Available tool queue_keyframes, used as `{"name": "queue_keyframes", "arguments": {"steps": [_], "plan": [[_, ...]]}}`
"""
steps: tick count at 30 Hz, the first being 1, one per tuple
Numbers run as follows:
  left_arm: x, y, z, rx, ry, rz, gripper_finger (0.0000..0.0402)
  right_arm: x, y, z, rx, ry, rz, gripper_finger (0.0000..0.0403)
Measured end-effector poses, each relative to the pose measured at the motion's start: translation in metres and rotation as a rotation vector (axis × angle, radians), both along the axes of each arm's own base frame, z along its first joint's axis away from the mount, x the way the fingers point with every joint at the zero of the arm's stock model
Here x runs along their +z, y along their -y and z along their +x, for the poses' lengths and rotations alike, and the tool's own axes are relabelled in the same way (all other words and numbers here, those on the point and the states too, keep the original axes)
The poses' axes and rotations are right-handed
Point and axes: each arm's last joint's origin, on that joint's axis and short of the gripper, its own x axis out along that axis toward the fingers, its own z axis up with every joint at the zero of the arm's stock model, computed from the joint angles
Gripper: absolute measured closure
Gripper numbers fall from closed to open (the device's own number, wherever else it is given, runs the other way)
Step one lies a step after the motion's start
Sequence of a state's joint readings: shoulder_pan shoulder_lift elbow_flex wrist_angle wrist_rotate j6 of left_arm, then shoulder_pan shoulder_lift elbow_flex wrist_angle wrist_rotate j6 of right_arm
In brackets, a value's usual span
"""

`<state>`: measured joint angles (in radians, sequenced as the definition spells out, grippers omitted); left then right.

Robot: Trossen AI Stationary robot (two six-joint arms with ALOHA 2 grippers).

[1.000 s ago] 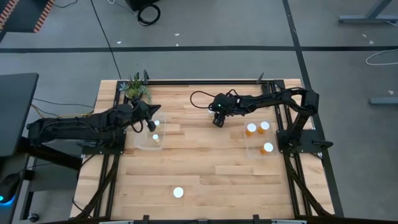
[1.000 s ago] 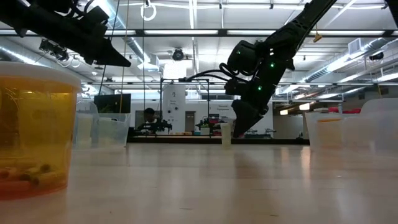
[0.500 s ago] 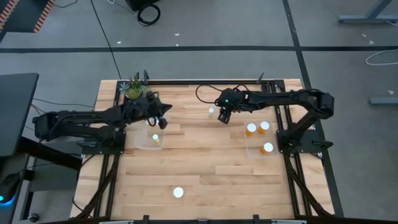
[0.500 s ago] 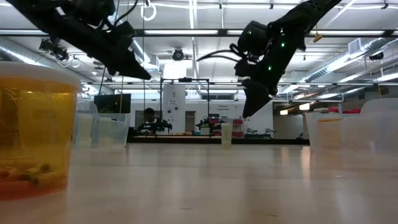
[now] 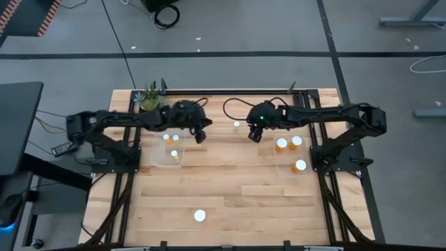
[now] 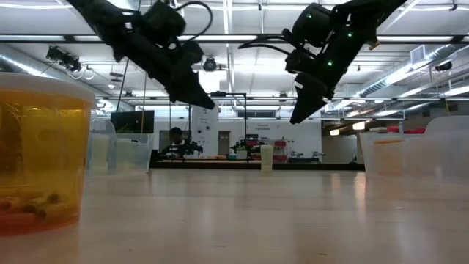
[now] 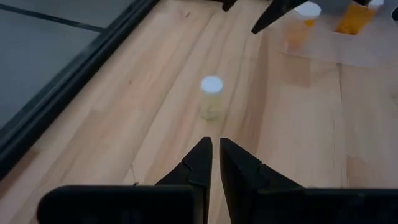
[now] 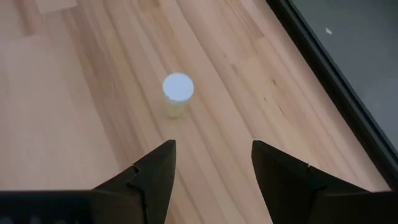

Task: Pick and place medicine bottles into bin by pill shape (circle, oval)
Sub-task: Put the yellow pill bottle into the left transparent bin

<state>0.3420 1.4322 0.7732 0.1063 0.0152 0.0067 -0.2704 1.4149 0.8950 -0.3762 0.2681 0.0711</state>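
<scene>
Lone bottle [image 5: 236,125] stands between both arms — right gripper [image 8: 211,163] part open, empty: bottle released, back away; left gripper [image 7: 214,155] pinched closed, empty.

White-capped pale yellow bottle [image 8: 177,94] on light striped wood table [image 8: 74,93]

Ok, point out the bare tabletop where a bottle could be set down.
Bare wood lies between the left bin and right bin, down to the lone bottle near the front edge. It is crowded at the back, where both grippers flank a small bottle.
</scene>
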Motion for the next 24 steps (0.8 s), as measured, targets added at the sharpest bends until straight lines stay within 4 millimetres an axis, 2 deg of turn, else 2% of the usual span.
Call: {"name": "queue_keyframes", "arguments": {"steps": [5, 15, 19, 24], "plan": [[-0.001, -0.009, 0.029, -0.053, -0.033, -0.042, 0.0361, -0.006, -0.006, -0.017, -0.018, 0.007, -0.005, 0.0185], [-0.007, -0.027, 0.085, -0.114, -0.116, -0.072, 0.0355, -0.008, -0.022, -0.052, -0.024, 0.155, -0.028, 0.0185], [-0.018, -0.033, 0.102, -0.137, -0.148, -0.086, 0.0332, -0.004, -0.03, -0.06, -0.017, 0.209, -0.039, 0.0185], [-0.026, -0.034, 0.121, -0.171, -0.149, -0.088, 0.0284, -0.003, -0.038, -0.065, 0.003, 0.258, -0.042, 0.0185]]}}
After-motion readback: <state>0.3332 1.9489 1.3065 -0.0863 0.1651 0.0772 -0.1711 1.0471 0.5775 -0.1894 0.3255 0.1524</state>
